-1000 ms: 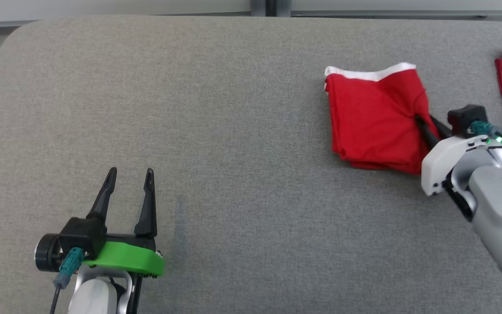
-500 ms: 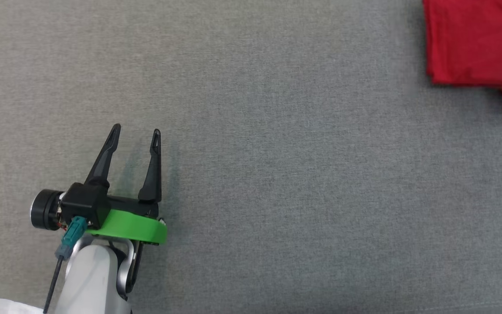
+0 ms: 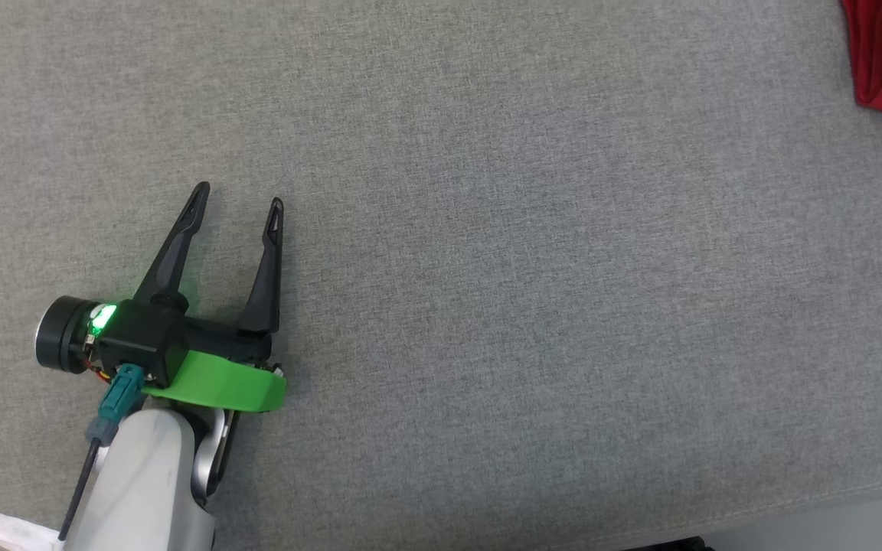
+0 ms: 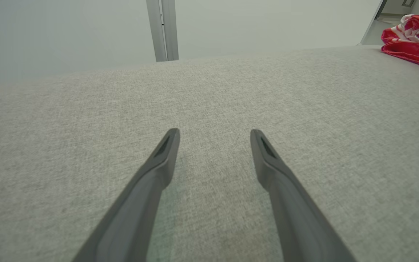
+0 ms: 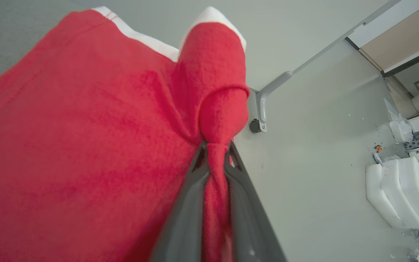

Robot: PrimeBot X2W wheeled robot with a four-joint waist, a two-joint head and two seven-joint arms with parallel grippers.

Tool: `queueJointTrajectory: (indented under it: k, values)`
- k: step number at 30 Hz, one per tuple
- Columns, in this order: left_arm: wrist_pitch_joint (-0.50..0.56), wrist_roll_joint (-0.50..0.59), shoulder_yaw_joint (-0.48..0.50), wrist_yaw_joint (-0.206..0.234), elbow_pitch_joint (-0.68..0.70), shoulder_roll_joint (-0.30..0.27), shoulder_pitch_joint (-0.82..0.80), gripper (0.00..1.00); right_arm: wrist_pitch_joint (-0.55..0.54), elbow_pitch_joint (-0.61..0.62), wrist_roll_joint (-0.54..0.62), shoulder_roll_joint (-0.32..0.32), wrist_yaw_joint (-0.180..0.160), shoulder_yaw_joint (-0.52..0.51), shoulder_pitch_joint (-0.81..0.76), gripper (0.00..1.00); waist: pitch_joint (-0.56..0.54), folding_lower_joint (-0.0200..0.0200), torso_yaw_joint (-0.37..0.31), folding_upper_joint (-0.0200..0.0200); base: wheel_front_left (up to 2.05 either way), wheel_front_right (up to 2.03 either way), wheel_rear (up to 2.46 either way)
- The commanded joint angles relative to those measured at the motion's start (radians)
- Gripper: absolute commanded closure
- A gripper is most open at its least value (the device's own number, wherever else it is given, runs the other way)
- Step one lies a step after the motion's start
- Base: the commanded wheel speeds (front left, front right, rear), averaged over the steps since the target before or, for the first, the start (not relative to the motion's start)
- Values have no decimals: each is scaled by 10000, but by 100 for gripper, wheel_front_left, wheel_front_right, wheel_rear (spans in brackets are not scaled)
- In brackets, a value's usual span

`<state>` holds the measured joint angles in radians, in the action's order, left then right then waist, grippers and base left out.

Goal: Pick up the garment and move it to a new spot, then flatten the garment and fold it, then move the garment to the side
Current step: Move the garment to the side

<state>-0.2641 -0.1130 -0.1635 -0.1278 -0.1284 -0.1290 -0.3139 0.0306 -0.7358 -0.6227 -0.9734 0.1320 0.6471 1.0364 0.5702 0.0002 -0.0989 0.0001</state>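
The head camera has dipped toward the grey upholstered surface (image 3: 525, 268), left gripper (image 3: 240, 195) spread empty over it; the right gripper (image 5: 215, 145) pinches only a bunched corner of the lifted red white-trimmed cloth garment (image 5: 86, 145), which may slip and unfold.

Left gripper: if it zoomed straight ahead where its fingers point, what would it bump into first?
Probably just the grey padded surface: the open left gripper points low across bare fabric. The red cloth lies well off to its right, out of that line.
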Motion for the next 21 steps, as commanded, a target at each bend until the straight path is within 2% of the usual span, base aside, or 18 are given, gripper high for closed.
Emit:
queueJointTrajectory:
  k: [1, 9, 10, 11, 12, 17, 21]
  values:
    - [5, 12, -39, -36, 67, -80, -122, 0, -55, -205, 131, -106, -28, 24, 296, 100, 116, -2, -37, -1, 0, 0, 0]
    - [8, -35, -90, -33, 331, -191, 2, 0, -250, -1164, 826, -59, -27, 536, 1214, 100, 344, -2, 82, -1, 0, 0, 0]
    - [8, -30, -100, -33, 337, -197, 7, 0, -187, -1333, 881, -44, -27, 546, 1326, 71, 370, -2, 98, -1, 0, 0, 0]
    - [13, -25, -110, -34, 337, -203, 1, 0, -102, -1456, 924, -12, -27, 552, 1409, 33, 385, -2, 111, -1, 0, 0, 0]
    - [13, -19, -123, -34, 336, -195, -17, 0, -21, -1630, 969, 37, -28, 531, 1490, 0, 395, -2, 129, -1, 0, 0, 0]
    - [13, -48, -87, -35, 313, -122, -64, 0, 703, -2319, 1520, 169, -27, 452, 1859, 0, 295, -2, 163, -1, 0, 0, 0]
    - [11, -110, 21, -24, 267, -16, 29, 0, 1469, -2802, 1733, 533, -27, 215, 2015, 0, -44, -2, 183, -1, 0, 0, 0]
